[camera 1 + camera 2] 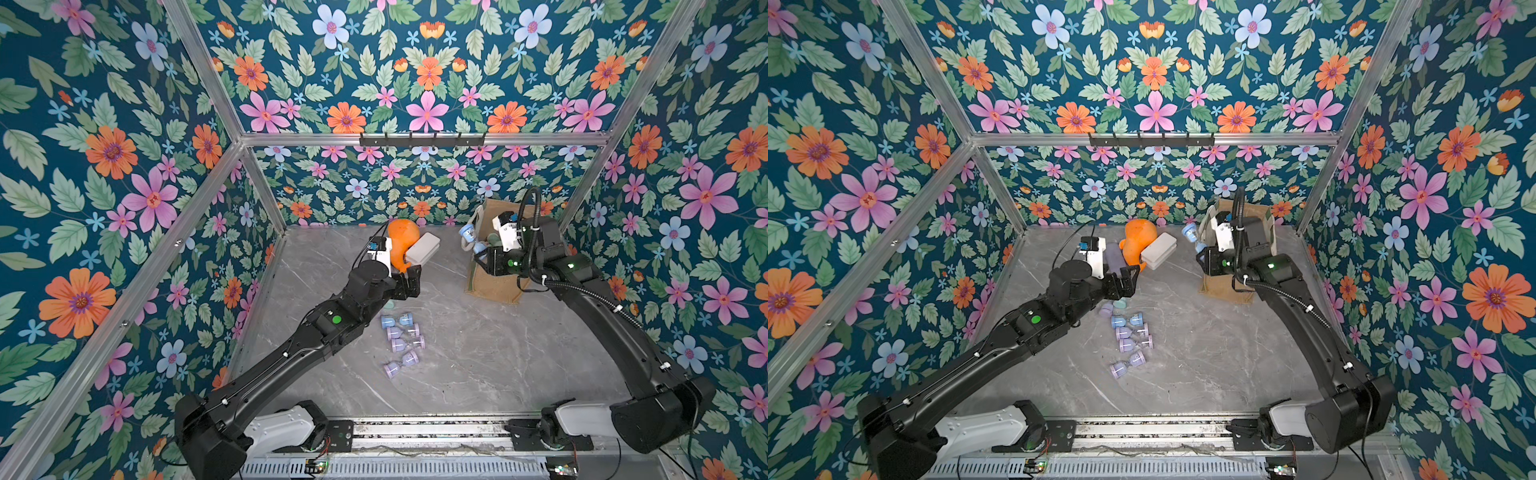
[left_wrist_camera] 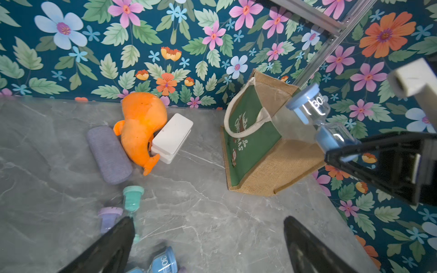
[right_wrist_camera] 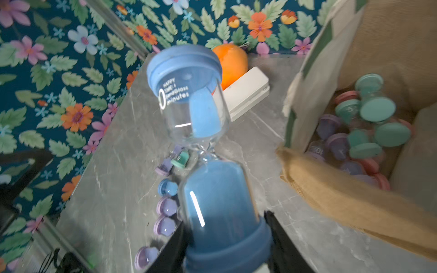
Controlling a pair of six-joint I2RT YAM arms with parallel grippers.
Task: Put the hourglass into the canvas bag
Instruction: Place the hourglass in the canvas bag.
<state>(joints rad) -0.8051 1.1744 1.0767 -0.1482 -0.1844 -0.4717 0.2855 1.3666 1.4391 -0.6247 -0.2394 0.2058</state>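
The right hand (image 3: 227, 241) clamps the blue hourglass (image 3: 212, 189).
It hangs beside the canvas bag (image 2: 255, 141), at 1 o'clock on the surface (image 1: 457, 353); the left hand (image 2: 208, 224) is apart, empty.

We see a blue hourglass (image 2: 321, 127) held beside the canvas bag (image 2: 250, 141).
The right gripper (image 2: 343, 153) clamps one end cap; the bag stands far right. Left of it, an orange plush whale (image 2: 142, 125) touches a white box (image 2: 172, 137). Our left gripper (image 2: 208, 219) gapes wide.
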